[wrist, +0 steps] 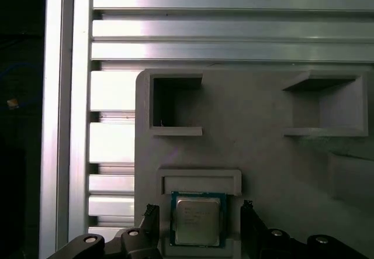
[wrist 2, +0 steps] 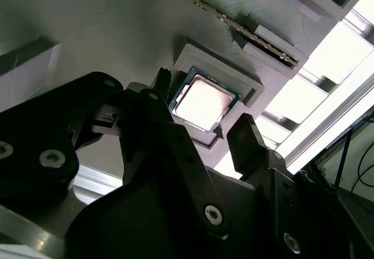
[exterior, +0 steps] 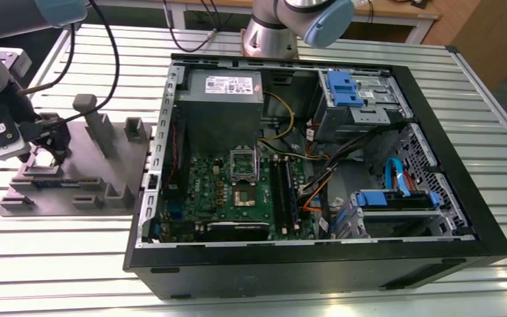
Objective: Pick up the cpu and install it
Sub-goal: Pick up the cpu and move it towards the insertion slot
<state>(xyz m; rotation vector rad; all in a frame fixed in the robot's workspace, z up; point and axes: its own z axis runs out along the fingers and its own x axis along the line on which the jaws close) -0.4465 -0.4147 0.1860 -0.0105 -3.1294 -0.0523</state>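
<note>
Your grey tray (exterior: 103, 198) lies on the slatted metal tabletop (exterior: 60, 264), just beside the open computer case (exterior: 324, 264), on the exterior view's left. Inside the case you can see the green motherboard (exterior: 202, 198) with its socket (exterior: 243, 193) near the middle. The grey power supply box (exterior: 222, 92) sits toward the far wall. A second arm's base (exterior: 271, 36) stands behind the case.

Upright blocks (exterior: 90, 122) rise from the tray. In the second wrist view a memory stick (wrist 2: 222, 16) sits on edge in a slot near the recess that holds the cpu (wrist 2: 203, 102). In the first wrist view a raised lip (wrist: 198, 180) borders that recess on the side away from the arm, with two square pockets (wrist: 175, 104) beyond it.

Your claw (wrist: 198, 212) is spread wide and grasps nothing. Its dark fingers (wrist: 151, 218) stand one on each side of the cpu, each with a small gap to the chip's edge. Neither finger touches it.

The cpu lies flat in its recess on the tray, well apart from the socket. It is a small square chip with a pale, shiny metal top and a thin green-blue border around it.
</note>
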